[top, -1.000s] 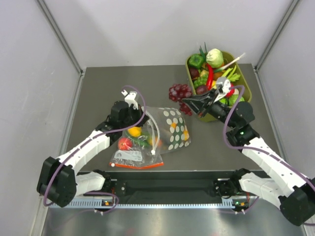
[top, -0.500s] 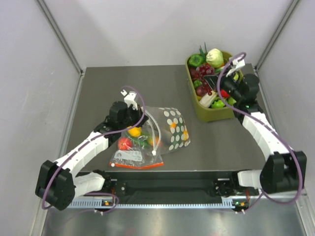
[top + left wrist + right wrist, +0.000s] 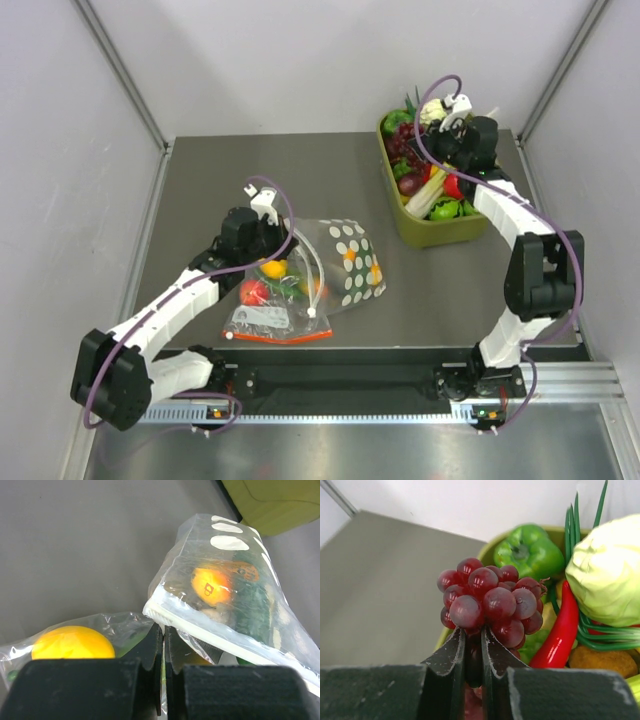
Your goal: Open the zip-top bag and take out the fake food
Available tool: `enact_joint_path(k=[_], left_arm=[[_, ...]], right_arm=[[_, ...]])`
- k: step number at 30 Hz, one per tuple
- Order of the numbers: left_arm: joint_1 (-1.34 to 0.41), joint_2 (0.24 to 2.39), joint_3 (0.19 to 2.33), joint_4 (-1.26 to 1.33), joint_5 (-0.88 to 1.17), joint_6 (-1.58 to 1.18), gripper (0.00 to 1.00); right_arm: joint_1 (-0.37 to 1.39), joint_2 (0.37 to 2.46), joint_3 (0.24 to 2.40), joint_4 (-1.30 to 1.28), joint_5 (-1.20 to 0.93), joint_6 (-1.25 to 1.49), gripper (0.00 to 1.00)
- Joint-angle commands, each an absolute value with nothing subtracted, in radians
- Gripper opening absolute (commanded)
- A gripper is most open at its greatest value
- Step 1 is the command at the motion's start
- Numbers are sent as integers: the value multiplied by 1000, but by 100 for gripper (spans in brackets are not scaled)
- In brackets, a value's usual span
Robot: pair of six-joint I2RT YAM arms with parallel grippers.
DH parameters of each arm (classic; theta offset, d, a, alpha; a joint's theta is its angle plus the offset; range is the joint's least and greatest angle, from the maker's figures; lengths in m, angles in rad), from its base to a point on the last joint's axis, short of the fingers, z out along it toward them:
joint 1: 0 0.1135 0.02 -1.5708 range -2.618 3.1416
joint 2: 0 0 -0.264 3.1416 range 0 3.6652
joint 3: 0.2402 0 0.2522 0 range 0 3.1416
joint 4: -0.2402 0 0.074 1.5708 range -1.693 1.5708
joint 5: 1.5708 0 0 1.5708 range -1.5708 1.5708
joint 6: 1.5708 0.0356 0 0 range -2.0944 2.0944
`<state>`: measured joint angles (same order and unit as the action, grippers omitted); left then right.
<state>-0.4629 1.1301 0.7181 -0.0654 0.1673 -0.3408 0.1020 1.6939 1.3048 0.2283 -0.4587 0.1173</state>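
Observation:
The polka-dot zip-top bag [image 3: 355,262] lies at mid-table. In the left wrist view [image 3: 235,575] its white zip strip [image 3: 200,630] is raised, and inside are the yellow-orange mango [image 3: 210,585] and the dark green cucumber piece [image 3: 255,610]. My left gripper [image 3: 268,240] [image 3: 163,627] is shut on a thin lip of this bag at its left corner, just under the strip. My right gripper [image 3: 428,150] [image 3: 473,632] is shut on a bunch of dark red grapes [image 3: 490,600] [image 3: 405,140] and holds it over the green bin.
A plain clear bag [image 3: 275,305] with a red-orange zip strip lies under my left gripper, holding a round yellow fruit [image 3: 65,642] and a red one [image 3: 252,290]. The olive-green bin [image 3: 430,235] at the back right holds a green pepper [image 3: 530,550], a cabbage [image 3: 610,575] and a red chilli [image 3: 560,630].
My right arm has swung from the table beside the polka-dot bag to over the bin's far end, carrying the grapes. My left arm and both bags have not moved.

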Motion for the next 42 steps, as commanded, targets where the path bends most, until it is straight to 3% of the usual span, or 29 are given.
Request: enact_joint_path(k=[1, 6, 9, 14, 19, 26, 33, 42], left_arm=[[-456, 1111, 733, -58, 153, -325, 0], [-454, 1123, 745, -55, 161, -327, 0], [-456, 1131, 758, -57, 164, -324, 0], [-456, 1127, 770, -58, 176, -321, 0], [-456, 1112, 775, -54, 192, -325, 0], [-454, 1082, 782, -54, 215, -331, 0], [-456, 1037, 801, -26, 268, -367, 0], [-456, 1002, 864, -63, 272, -387, 0]], right_arm=[[94, 1732, 1391, 212, -436, 38, 2], [94, 1756, 1376, 180, -428, 18, 9], [94, 1734, 1339, 175, -422, 9, 47], [94, 1674, 1315, 155, -405, -28, 71], [94, 1592, 1289, 140, -384, -46, 84], [94, 1439, 1229, 114, -316, -45, 86], [147, 1204, 1092, 89, -420, 81, 85], [532, 1132, 1055, 18, -475, 165, 83]])
